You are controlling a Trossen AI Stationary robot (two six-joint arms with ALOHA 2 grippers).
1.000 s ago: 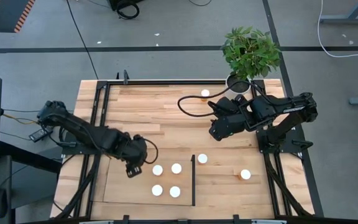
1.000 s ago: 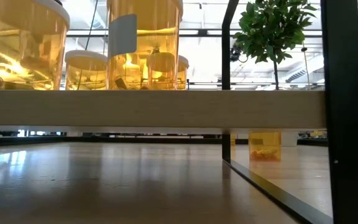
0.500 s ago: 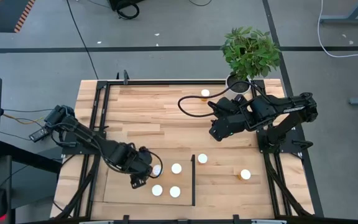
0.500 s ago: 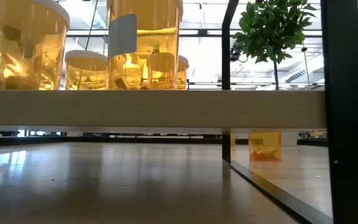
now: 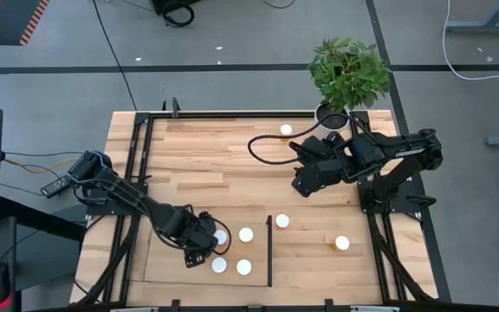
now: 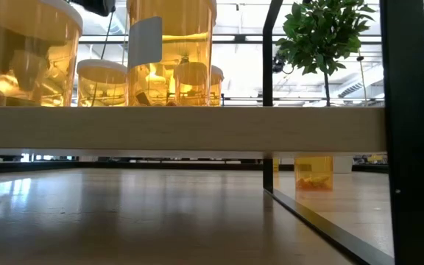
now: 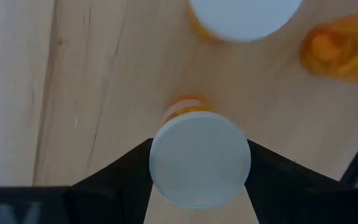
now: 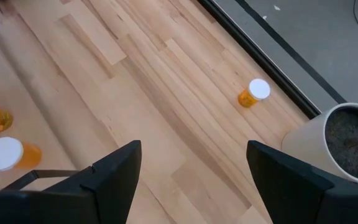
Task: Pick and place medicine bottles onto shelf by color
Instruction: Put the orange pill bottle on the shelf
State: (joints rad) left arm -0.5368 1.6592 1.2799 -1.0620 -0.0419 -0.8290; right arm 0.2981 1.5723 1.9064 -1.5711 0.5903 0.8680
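Altogether seven medicine bottles (image 5: 245,234), four on shelf (image 5: 167,264), left claw (image 5: 199,253) open over one, right claw (image 5: 301,184) spread.

**Bottles and shelf, seen from above**

Pale-wood shelf (image 5: 167,264) at 6 o'clock, black strip (image 5: 268,251) on its 3 o'clock edge. Four white-capped orange medicine bottles (image 5: 245,235) upright on it, clustered. One (image 5: 281,221) just past the strip, one (image 5: 342,243) at 4 o'clock, one (image 5: 286,130) at 12.
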